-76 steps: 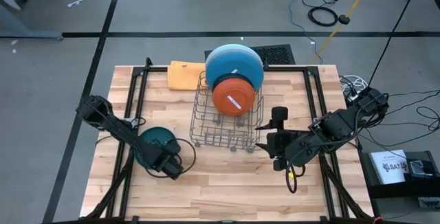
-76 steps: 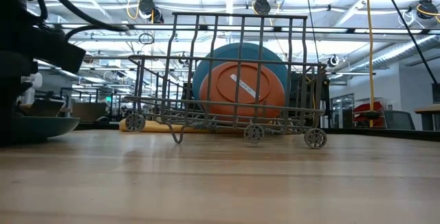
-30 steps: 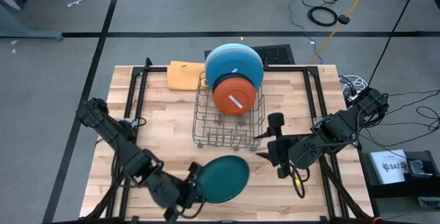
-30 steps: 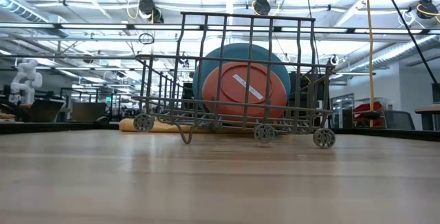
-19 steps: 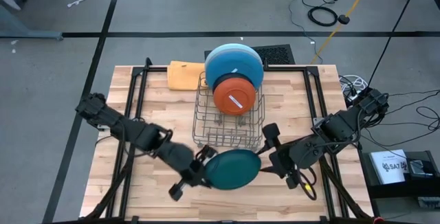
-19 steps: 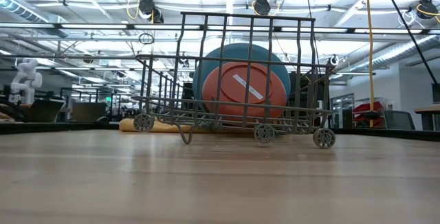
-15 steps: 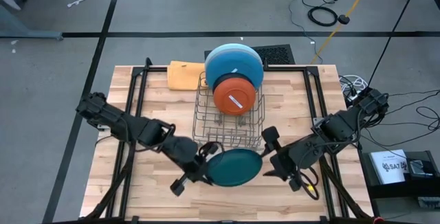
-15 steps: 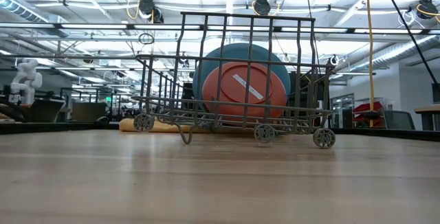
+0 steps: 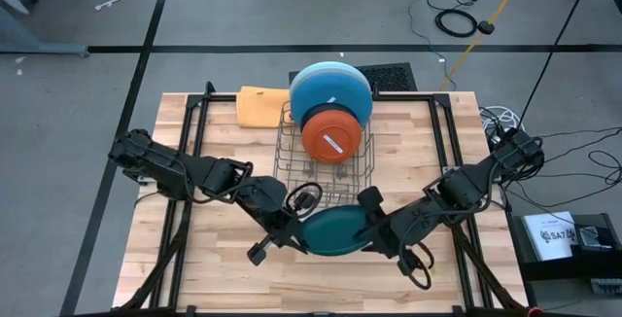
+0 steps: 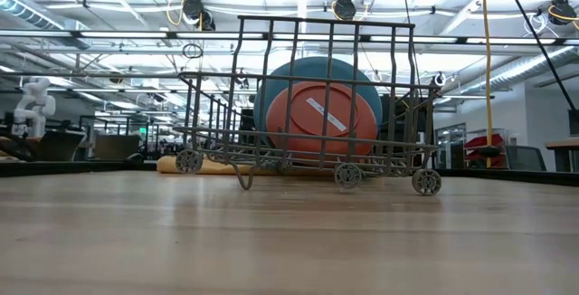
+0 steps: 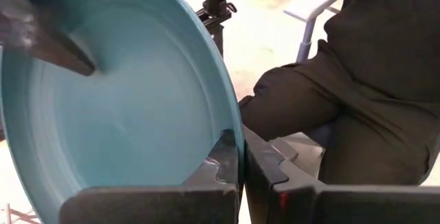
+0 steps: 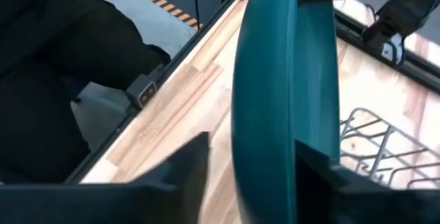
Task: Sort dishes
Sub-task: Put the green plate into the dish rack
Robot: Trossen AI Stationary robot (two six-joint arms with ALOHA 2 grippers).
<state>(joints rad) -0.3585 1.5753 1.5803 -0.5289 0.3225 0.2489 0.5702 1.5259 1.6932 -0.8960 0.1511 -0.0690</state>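
I hold the dark teal plate [image 9: 335, 231] above the desk [image 9: 224, 161], in front of the rack [image 9: 321, 166]. Left gripper [image 9: 292, 231] pinches its rim; right gripper [image 9: 374, 229] straddles the opposite edge, jaws spread. It looks rigid, smooth and breakable, so I grip the rim.

Two plates [image 9: 330, 113] upright in rack [image 9: 321, 176] at table centre, cloth [image 9: 260, 104] behind-left of it, third plate [image 9: 333, 231] in front, between left gripper [image 9: 292, 231] and right gripper [image 9: 372, 228].
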